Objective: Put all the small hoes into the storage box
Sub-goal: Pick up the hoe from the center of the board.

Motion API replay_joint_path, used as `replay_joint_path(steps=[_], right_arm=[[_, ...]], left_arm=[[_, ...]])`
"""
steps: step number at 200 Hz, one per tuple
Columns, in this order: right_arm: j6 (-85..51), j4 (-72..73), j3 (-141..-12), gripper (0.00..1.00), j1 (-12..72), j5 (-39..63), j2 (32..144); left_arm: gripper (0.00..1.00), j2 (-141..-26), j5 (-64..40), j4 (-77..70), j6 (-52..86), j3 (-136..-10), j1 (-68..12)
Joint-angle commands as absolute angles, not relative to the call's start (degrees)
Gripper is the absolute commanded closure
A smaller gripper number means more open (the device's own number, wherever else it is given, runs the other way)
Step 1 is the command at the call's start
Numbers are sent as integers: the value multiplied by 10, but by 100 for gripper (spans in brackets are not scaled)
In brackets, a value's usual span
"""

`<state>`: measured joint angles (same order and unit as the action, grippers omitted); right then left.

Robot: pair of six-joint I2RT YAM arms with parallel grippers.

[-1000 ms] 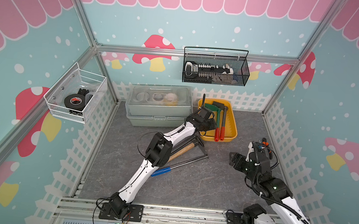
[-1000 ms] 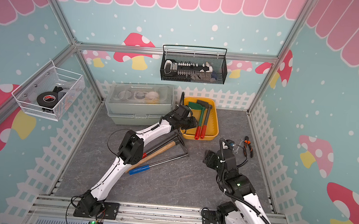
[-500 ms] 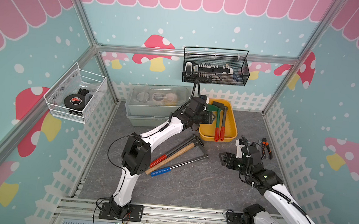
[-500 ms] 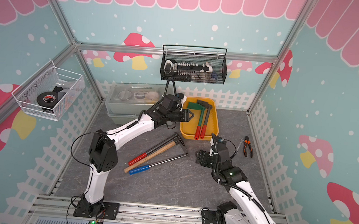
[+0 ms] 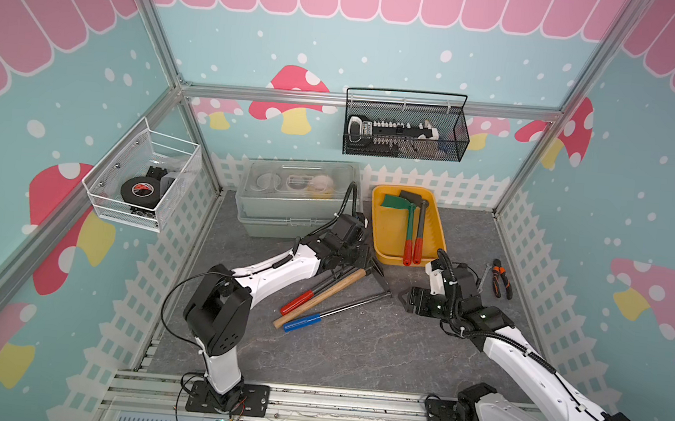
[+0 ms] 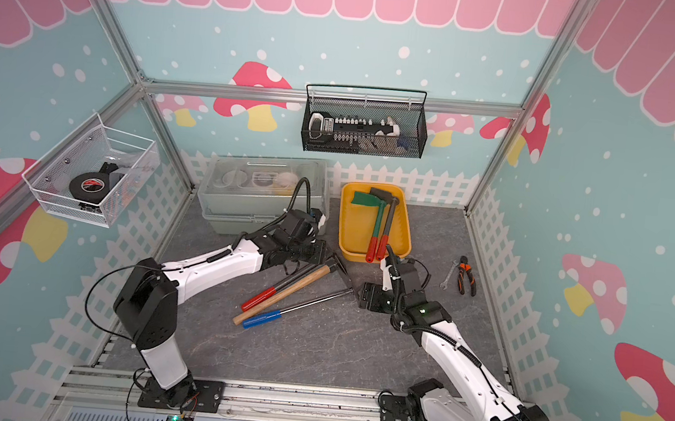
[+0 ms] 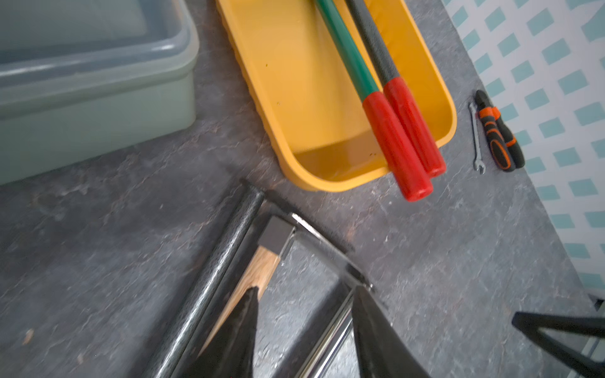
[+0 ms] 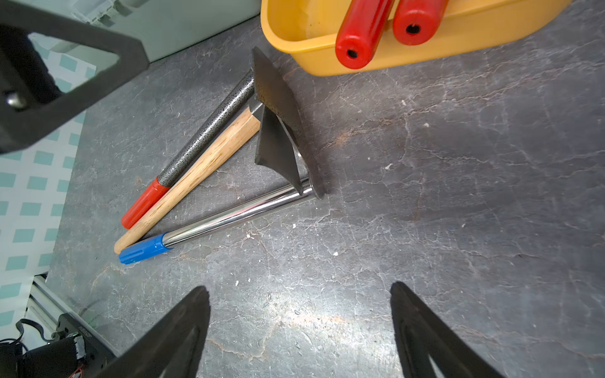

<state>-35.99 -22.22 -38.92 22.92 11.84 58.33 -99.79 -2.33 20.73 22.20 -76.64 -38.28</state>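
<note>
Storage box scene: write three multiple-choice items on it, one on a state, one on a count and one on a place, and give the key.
1. The right claw is:
A) shut on a tool handle
B) open and empty
C) shut with nothing in it

2. How many red-gripped tools lie in the storage box?
A) two
B) one
C) three

3. The pliers lie:
A) in the storage box
B) in the right claw
C) on the mat beside the wrench

Key:
1 B: its jaws stand wide apart with only mat between them.
2 A: two red grips overhang the box's rim.
3 C: pliers and wrench lie side by side on the mat, apart from the box.
</note>
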Motion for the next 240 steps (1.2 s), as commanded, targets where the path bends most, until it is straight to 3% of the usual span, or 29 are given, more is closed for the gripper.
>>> replay_joint_path(steps=[1, 130, 171, 240], right_arm=[[-351, -207, -407, 14, 228, 135, 589], [-332, -207, -424, 14, 229, 153, 624], [-328, -208, -425, 14, 229, 151, 622], [-327, -207, -426, 14, 228, 150, 627]], left_arm=[[52, -958, -1, 204, 202, -733, -385], [46, -837, 29, 321, 155, -584, -420], [43, -850, 75, 354, 161, -576, -457], [41, -921, 53, 362, 145, -583, -489]])
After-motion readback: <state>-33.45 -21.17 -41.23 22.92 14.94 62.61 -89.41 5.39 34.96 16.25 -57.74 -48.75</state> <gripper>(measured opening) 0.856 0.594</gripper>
